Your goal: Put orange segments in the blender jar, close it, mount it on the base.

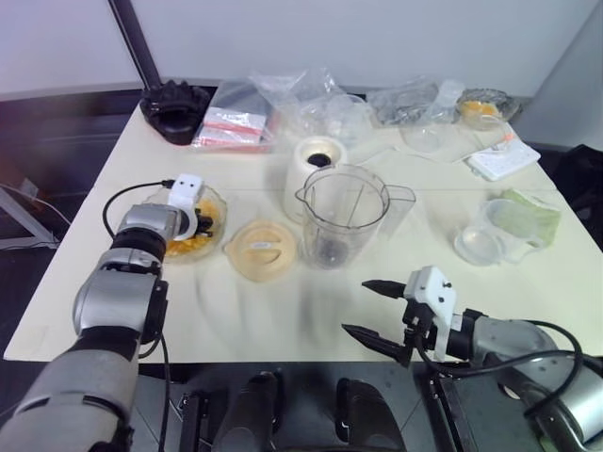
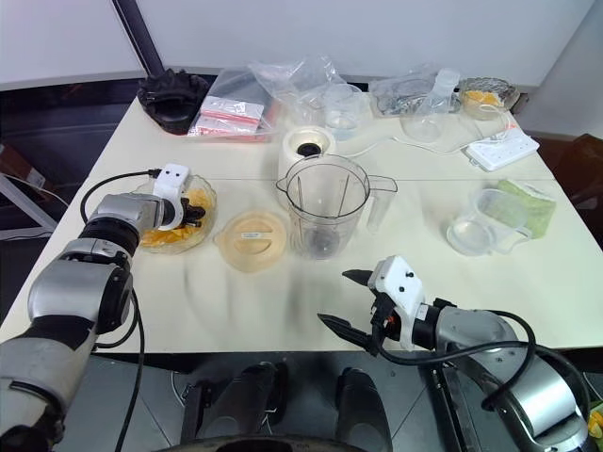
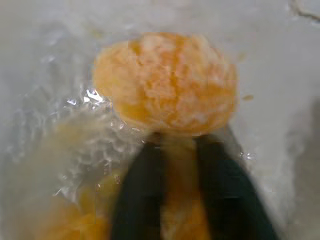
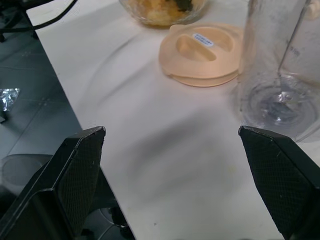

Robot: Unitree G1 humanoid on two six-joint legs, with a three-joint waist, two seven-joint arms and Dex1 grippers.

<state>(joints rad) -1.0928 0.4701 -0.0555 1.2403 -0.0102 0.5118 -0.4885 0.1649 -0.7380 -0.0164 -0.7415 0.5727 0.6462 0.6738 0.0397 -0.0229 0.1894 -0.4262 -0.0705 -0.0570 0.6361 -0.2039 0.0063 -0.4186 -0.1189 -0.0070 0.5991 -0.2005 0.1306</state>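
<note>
**Q:** How far along are you?

**Me:** Early, I judge. The blender jar stands upright and looks empty, with dark blades showing at its bottom. Its cream lid lies flat on the table, just left of the jar. The base sits just behind the jar, socket up, bare. So filling, closing and mounting are all left.

**Q:** And the fruit?

**Me:** The orange segments sit in a glass bowl, left of the jar beyond the lid. My left gripper is down in that bowl, its black fingers pinched together on a segment, with a larger peeled clump lying just ahead of the tips.

**Q:** Which way does the pinched piece point?

**Me:** Its long axis seems to run along my fingers, towards the clump; the far end is hidden, so I can't say more.

**Q:** Your other hand?

**Me:** My right gripper hovers in front of the jar, near the table's edge, fingers spread wide, holding nothing.
</note>
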